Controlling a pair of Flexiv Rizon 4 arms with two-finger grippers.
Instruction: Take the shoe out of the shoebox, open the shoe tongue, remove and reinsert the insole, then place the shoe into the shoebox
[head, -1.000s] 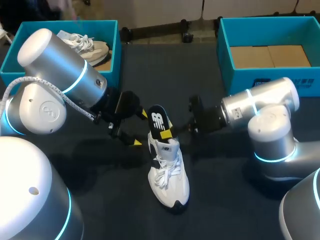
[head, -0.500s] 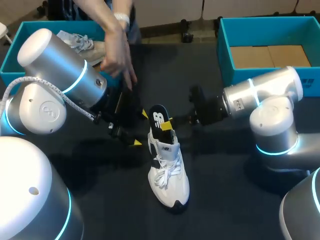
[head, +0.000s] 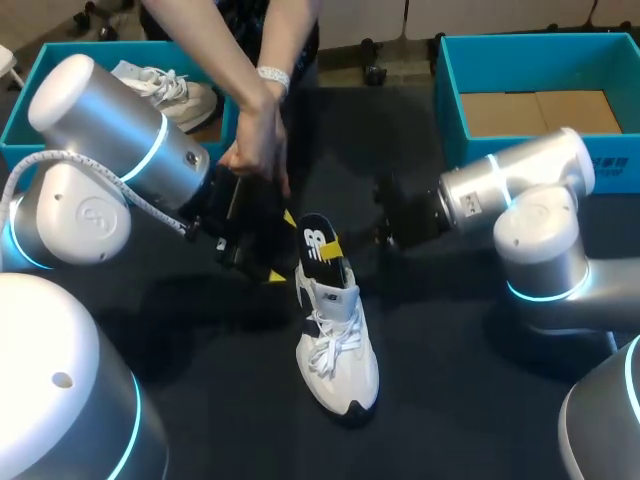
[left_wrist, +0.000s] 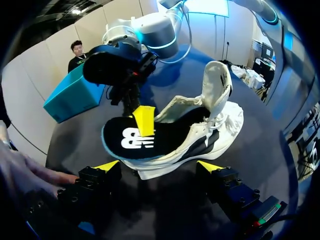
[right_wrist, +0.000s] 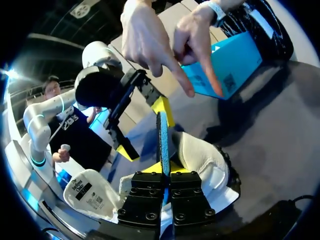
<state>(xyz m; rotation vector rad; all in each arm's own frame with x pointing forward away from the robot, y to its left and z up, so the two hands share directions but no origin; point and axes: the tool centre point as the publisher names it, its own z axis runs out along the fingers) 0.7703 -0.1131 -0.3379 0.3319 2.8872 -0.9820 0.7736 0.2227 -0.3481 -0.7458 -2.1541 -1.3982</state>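
Change: In the last second a person's hand (head: 255, 150) has come in over the table (head: 450, 400) and now rests on my left gripper (head: 282, 247). That gripper has shifted closer to the heel of the shoe (head: 335, 345). My right arm's posture has changed slightly. The shoe has not moved.
Shoe: White with black trim. It stands on its sole on the dark table between my two arms, with the toe toward me and the heel toward the far side.
Tongue (left_wrist: 220, 82): Lifted up and away from the shoe's opening.
Insole (head: 315, 245): Black with a white logo and a blue edge. It stands on end out of the heel opening, with its lower part still inside the shoe.
Right gripper (right_wrist: 164, 172): Closed on the insole. My right wrist view shows the thin edge pinched between both fingers.
Left gripper: Fingers spread wide and holding nothing. The yellow tips both sit to the left of the heel end. I cannot tell whether they touch the shoe.
Hand: Its fingers lie on the black body of my left gripper. In my right wrist view the fingers point down above the insole.
Left box (head: 20, 115): Teal, at the far left. It holds a second shoe (head: 175, 95), also white.
Right box (head: 450, 100): Teal, at the far right, with a cardboard floor.
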